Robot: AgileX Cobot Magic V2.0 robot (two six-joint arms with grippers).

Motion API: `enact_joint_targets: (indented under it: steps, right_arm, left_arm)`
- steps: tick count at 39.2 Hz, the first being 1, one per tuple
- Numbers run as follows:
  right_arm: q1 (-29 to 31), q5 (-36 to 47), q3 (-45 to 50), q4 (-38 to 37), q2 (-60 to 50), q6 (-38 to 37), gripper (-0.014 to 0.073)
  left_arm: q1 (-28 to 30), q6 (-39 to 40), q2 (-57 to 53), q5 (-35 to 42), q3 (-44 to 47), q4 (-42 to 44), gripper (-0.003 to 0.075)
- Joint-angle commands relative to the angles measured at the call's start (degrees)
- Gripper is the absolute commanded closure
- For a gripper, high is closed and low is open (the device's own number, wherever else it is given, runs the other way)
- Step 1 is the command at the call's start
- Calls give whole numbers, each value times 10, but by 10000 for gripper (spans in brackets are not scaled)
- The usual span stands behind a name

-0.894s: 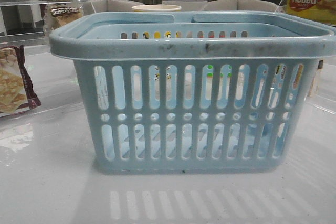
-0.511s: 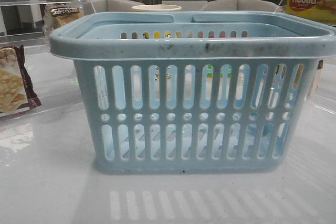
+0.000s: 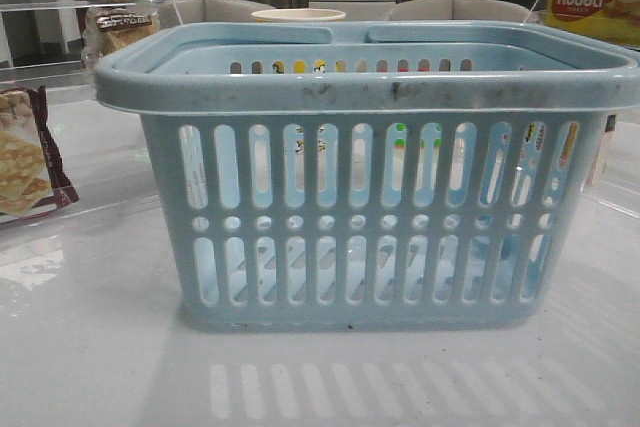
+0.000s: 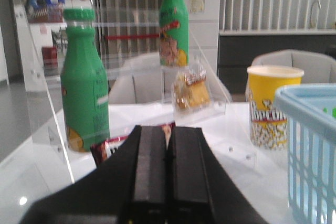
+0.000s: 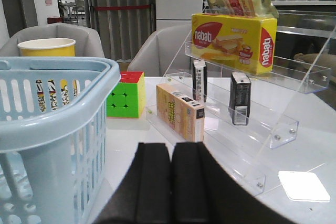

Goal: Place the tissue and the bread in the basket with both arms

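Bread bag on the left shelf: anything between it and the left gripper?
Partly. The bread sits on a clear acrylic shelf beyond the shut left gripper. A maroon-edged cracker packet lies just ahead of the gripper, and a green bottle stands beside that path.

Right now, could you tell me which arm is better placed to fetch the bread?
Probably the left: its closed fingers face the bread on the clear shelf. The right wrist view shows only other packs and the basket.

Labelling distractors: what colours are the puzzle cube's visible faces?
Green front face, red top, on the puzzle cube beside the basket; clearest in the right wrist view.
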State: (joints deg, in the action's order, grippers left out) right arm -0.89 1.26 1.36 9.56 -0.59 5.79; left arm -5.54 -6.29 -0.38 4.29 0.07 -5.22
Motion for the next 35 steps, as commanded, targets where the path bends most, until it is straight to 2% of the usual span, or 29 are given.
enact_joint_targets:
  steps: [1,6,15,23,28,35]
  right_arm:
    - [-1,36,-53,0,-10,6,565]
    - [-1,-13,-121,-1,-10,6,565]
    - [-1,-82,-252,-50,30,6,565]
    - [-1,-175,-359,-50,115,6,565]
    - [-1,-250,-395,-50,168,6,565]
    - [-1,-341,-393,-50,237,6,565]
  left_arm:
    - [0,2,-9,68,-38,-4,630]
    - [0,2,-8,44,-108,-4,630]
    - [0,2,39,-98,-270,-4,630]
    - [0,2,121,-217,-389,-4,630]
    - [0,2,175,-305,-425,-4,630]
    - [0,2,230,-386,-424,-4,630]
